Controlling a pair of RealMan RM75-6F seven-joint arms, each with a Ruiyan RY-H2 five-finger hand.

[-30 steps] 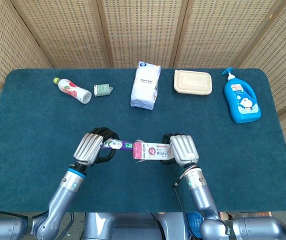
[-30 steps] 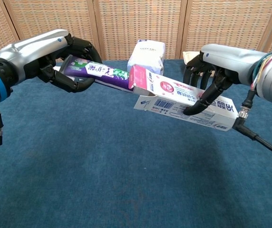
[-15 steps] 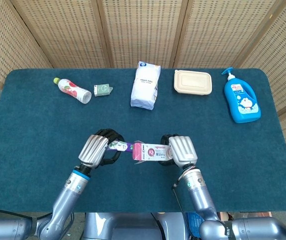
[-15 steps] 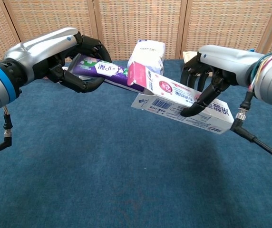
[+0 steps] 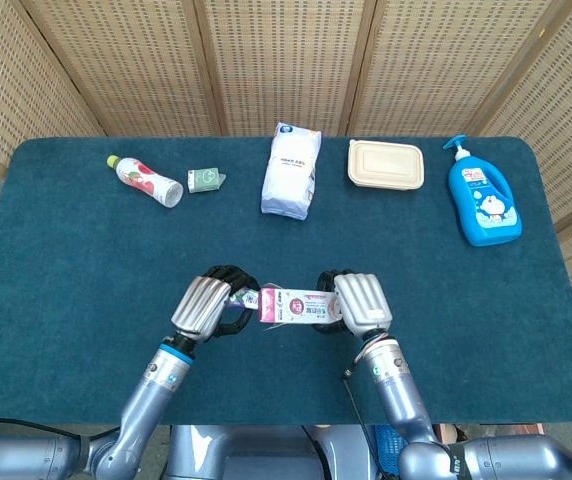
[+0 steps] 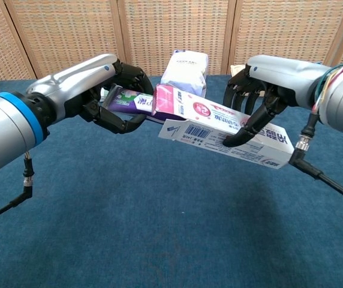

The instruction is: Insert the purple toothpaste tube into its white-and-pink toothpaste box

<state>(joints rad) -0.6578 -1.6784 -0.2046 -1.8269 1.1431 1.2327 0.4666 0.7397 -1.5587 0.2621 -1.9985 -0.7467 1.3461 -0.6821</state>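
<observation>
The left hand grips the purple tube, partly inside the box, which the right hand holds.

Lying well beyond the fingers, along the far edge of the teal table: a small drink bottle, a green carton, a white pouch, a beige lidded container, and a blue pump bottle.
</observation>
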